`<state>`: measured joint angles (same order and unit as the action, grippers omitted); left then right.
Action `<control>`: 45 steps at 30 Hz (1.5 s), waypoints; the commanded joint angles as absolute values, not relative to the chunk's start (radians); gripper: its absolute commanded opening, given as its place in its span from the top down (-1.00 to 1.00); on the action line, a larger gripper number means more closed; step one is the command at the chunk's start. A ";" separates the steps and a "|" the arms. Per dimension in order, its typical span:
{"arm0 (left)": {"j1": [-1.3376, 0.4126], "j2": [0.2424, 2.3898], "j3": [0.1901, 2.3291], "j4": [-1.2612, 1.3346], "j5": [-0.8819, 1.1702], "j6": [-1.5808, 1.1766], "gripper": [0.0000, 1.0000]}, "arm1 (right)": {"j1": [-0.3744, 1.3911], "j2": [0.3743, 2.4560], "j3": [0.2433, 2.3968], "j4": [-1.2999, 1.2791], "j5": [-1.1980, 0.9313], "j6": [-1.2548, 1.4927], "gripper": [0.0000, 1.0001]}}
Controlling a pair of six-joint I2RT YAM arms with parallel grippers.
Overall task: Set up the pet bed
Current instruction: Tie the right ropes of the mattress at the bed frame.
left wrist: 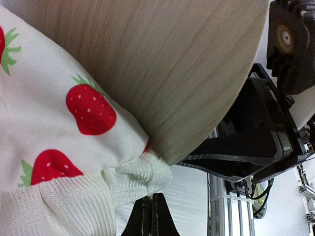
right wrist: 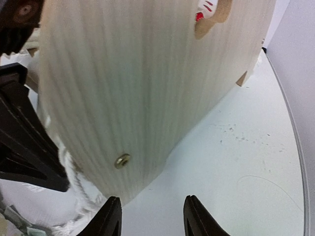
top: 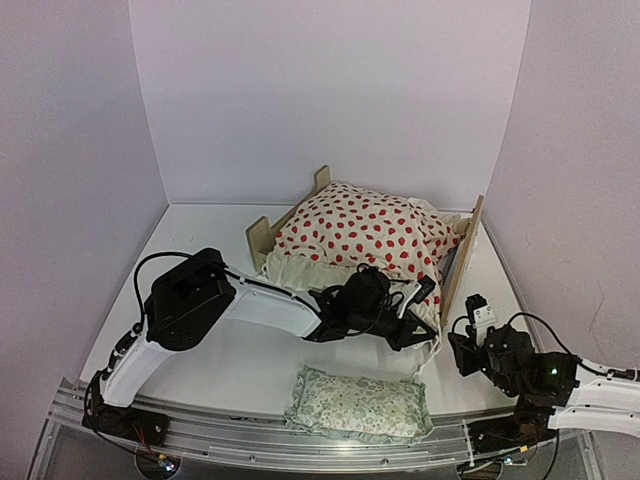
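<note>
Bed: pet bed (top: 463,262), centre-right of top view, cushion (top: 360,232) on it.
L: left gripper (left wrist: 151,209) fingers closed, empty, by cushion frill.
R: right gripper (right wrist: 152,216) fingers apart, empty, lower right, beside bed.

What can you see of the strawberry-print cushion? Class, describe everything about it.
The cushion is plump cream fabric printed with red strawberries with green leaves, edged by a ribbed white frill. It lies in the pet bed, pressed against its wooden end board, frill spilling over the near side. The shut left gripper sits at that frill; a pinch cannot be confirmed.
</note>
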<state>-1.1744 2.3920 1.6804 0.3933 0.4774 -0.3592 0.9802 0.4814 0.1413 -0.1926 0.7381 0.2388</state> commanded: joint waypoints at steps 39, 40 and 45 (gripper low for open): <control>-1.170 2.385 1.702 0.412 0.489 -0.355 1.00 | 0.937 0.576 0.152 -0.084 0.484 0.236 0.24; -1.170 2.384 1.703 0.412 0.491 -0.357 1.00 | 0.937 0.584 0.152 -0.081 0.490 0.233 0.24; -1.170 2.387 1.709 0.411 0.495 -0.359 1.00 | 0.936 0.621 0.160 -0.062 0.489 0.226 0.24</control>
<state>-1.1744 2.3920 1.6794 0.3931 0.4788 -0.3599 0.9409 0.6120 0.1284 -0.0781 0.5003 0.2281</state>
